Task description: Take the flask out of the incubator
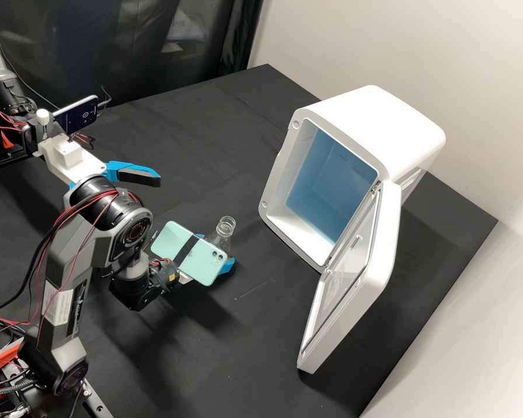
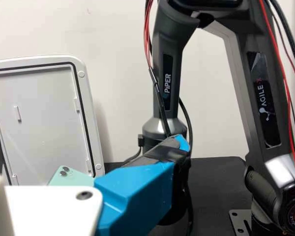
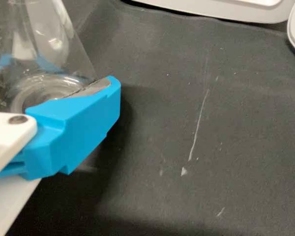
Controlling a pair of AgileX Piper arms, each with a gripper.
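The clear glass flask (image 1: 224, 230) is held upright just above the black bench, to the left of the white incubator (image 1: 389, 133). My right gripper (image 1: 222, 255) is shut on the flask low down. In the right wrist view a blue finger (image 3: 73, 128) presses its pad against the flask's base (image 3: 34, 73). The incubator's door (image 1: 354, 273) hangs wide open and its pale blue inside holds nothing. My left gripper (image 1: 131, 177) hovers open at the back left, away from the flask, and one of its blue fingers (image 2: 137, 191) shows in its own wrist view.
A mint green phone (image 1: 189, 252) is strapped to the right wrist. Another phone (image 1: 78, 113) stands at the back left. The left wrist view takes in the right arm (image 2: 169, 73) and the open door (image 2: 39, 123). The bench ends just past the incubator.
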